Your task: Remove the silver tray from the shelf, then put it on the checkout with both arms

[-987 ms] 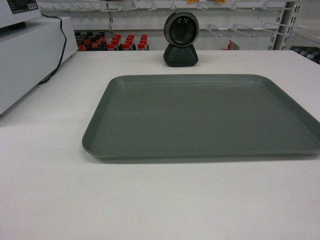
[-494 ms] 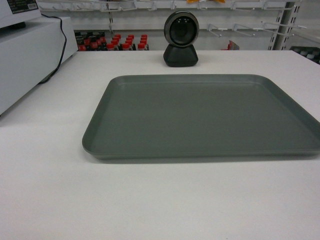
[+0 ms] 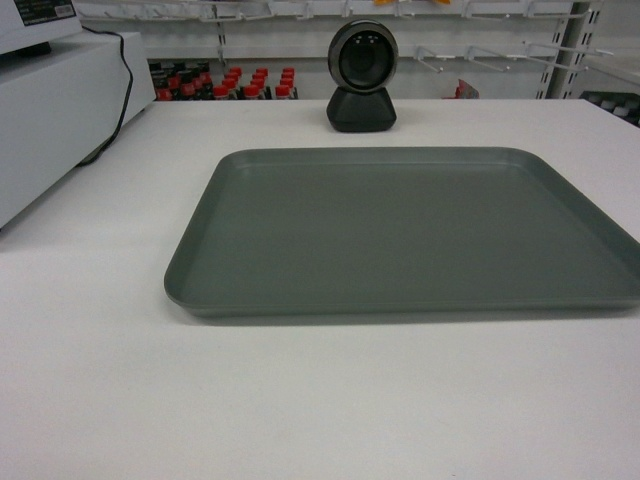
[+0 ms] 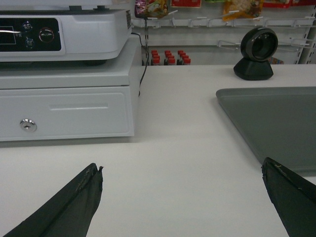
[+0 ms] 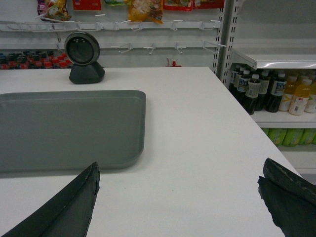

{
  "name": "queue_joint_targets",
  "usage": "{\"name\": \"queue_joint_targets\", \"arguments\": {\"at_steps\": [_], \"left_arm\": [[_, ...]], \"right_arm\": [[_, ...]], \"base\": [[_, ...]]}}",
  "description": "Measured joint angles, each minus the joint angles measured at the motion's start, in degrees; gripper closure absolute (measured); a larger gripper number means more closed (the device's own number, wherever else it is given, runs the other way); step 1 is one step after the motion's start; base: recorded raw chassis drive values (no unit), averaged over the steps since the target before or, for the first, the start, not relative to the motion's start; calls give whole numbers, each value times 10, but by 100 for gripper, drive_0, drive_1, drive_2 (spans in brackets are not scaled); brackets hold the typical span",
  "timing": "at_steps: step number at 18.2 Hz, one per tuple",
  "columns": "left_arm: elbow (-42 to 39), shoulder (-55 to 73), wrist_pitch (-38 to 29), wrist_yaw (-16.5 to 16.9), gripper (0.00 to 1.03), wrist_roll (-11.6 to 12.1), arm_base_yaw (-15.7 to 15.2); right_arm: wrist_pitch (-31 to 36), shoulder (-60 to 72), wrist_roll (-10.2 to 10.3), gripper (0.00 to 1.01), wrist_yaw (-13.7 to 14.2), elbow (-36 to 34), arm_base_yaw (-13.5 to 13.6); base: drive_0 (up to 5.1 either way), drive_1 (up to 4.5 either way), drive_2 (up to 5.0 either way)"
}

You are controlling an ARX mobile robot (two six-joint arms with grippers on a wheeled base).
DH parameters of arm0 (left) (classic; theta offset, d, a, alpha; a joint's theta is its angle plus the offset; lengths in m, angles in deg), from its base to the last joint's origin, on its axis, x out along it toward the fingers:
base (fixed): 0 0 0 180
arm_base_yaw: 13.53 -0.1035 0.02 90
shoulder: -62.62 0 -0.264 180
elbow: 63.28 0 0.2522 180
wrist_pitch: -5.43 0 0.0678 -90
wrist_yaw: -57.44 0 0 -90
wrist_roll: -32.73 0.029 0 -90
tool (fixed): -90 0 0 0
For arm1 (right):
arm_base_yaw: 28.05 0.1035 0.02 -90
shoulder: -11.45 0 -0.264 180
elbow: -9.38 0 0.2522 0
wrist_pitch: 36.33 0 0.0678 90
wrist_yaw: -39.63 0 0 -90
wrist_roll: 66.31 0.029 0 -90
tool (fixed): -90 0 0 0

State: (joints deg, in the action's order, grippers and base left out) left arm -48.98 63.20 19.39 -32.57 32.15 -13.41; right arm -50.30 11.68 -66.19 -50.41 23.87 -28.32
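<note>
The silver tray lies flat on the white checkout, just in front of the black round webcam. No gripper shows in the head view. My left gripper is open over bare tabletop, with the silver tray off to its right and apart from it. My right gripper is also open with nothing between its fingers; the silver tray lies to its left, beyond the left fingertip. A shelf with bottles stands beyond the checkout's right edge.
A white cash drawer with a register on top stands at the left of the checkout. Bottles fill the racking to the right. Pegboard hooks with snack bags hang behind. The checkout's right edge is close to the right gripper.
</note>
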Motion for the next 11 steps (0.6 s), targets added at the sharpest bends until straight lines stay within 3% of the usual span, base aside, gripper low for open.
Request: {"name": "queue_joint_targets", "arguments": {"at_steps": [8, 11], "left_arm": [[0, 0, 1, 0, 5, 0, 0], [0, 0, -2, 0, 5, 0, 0]], "right_arm": [[0, 0, 0, 3, 0, 0, 0], [2, 0, 0, 3, 0, 0, 0]], "base": [[0, 0, 0], [3, -403, 409]]}}
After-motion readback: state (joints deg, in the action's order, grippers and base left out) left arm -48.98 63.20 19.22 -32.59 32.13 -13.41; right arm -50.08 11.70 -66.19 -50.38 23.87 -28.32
